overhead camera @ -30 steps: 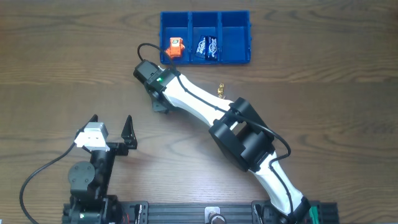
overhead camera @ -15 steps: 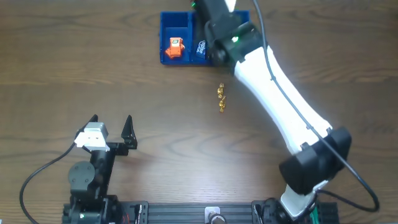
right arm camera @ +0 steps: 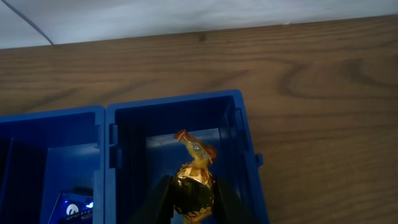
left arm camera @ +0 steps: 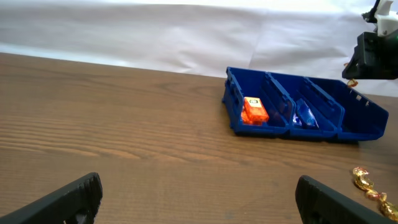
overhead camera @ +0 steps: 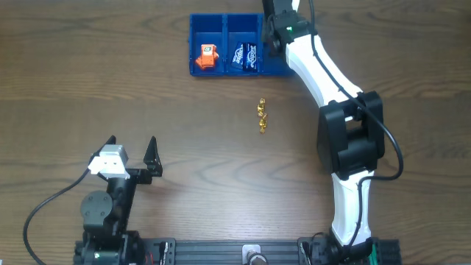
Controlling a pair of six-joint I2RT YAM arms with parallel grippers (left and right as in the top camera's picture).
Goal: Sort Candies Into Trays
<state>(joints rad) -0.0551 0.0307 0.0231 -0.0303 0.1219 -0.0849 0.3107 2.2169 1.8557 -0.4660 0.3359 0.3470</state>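
A blue three-compartment tray stands at the table's far edge. An orange candy lies in its left compartment and two blue candies in the middle one. My right gripper is shut on a gold-wrapped candy and hangs over the tray's right compartment. A few more gold candies lie on the wood below the tray. My left gripper stands open near the front left, holding nothing. The left wrist view shows the tray and the right gripper above it.
The right arm stretches from the front right up to the tray. A white sheet runs behind the table's far edge. Bare wood lies between the left gripper and the tray.
The right arm has swung from the table's middle left up and to the right, and now holds the gold candy over the tray's right compartment. The left arm has not moved.
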